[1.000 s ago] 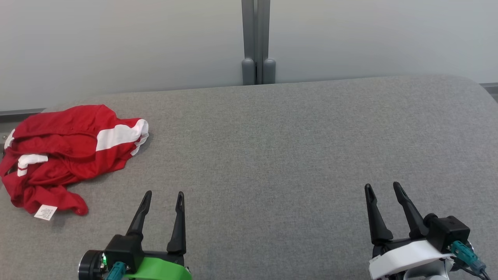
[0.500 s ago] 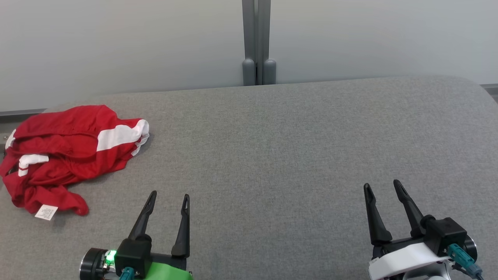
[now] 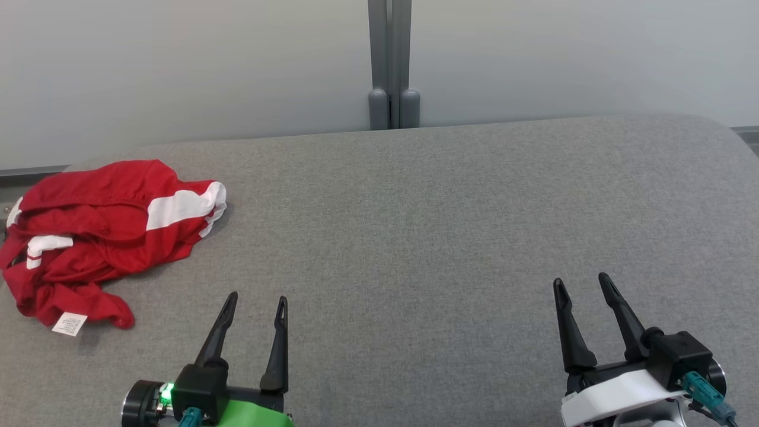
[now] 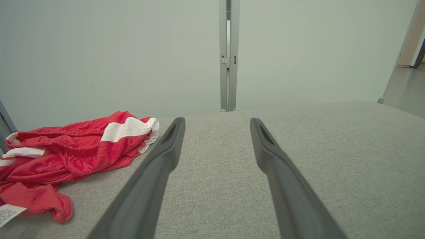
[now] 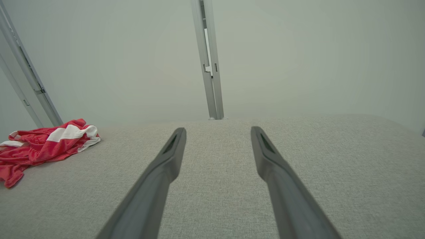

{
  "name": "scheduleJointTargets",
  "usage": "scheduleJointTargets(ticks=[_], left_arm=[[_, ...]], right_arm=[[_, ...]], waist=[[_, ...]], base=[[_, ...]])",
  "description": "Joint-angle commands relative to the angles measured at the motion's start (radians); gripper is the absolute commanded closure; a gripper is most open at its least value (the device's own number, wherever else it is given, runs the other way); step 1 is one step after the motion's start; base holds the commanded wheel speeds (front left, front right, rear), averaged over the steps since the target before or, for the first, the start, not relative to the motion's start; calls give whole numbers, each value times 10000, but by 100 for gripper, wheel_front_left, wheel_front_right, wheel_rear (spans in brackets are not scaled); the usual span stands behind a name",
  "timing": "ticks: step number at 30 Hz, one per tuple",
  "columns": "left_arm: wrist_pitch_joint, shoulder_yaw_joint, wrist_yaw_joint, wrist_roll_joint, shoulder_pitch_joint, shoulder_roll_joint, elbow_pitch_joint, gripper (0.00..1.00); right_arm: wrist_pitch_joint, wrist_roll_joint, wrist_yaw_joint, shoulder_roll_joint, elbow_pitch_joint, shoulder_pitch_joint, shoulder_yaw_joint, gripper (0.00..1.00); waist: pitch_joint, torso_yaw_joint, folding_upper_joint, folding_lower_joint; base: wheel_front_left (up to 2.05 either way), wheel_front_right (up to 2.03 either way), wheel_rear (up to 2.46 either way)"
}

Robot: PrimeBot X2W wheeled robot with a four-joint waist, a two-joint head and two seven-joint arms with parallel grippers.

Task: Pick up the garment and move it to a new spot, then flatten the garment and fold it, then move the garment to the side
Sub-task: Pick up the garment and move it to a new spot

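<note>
Red garment with white stripes lies crumpled at the 9 o'clock edge of the grey padded table. A white label sticks out at the heap's 7 o'clock corner.

Left gripper sits at 7 o'clock of the table. Fingers are spread wide with nothing between them, well apart from the cloth, which sits toward its 10 o'clock.

Grey post stands at 12 o'clock behind the far edge, against a pale wall.

Right gripper is at 5 o'clock, fingers likewise wide apart and empty, far from the garment. Bare table covering lies ahead of both.
</note>
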Motion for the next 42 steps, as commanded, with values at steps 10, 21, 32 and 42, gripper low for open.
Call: scheduleJointTargets(ticks=[10, 21, 32, 42], left_arm=[[-9, -30, 87, -9, -93, 3, 59, 0], [-8, 120, 218, -51, -259, 7, 17, 0], [-8, 306, 299, -113, -118, 10, -42, 0], [-8, 638, 252, -22, -25, 9, -58, 0]], right_arm=[[-42, 18, 4, -39, -68, 175, -75, 0], [-41, 47, 4, -39, -35, 109, -31, 0], [-41, -65, 4, -39, 12, 3, -28, 0], [-41, -59, 4, -41, 83, 11, 25, 0]], waist=[[87, 280, 0, 0], [273, 1795, 0, 0], [370, 3586, 0, 0], [304, 4403, 0, 0]], base=[[0, 0, 0], [0, 0, 0], [0, 0, 0], [0, 0, 0]])
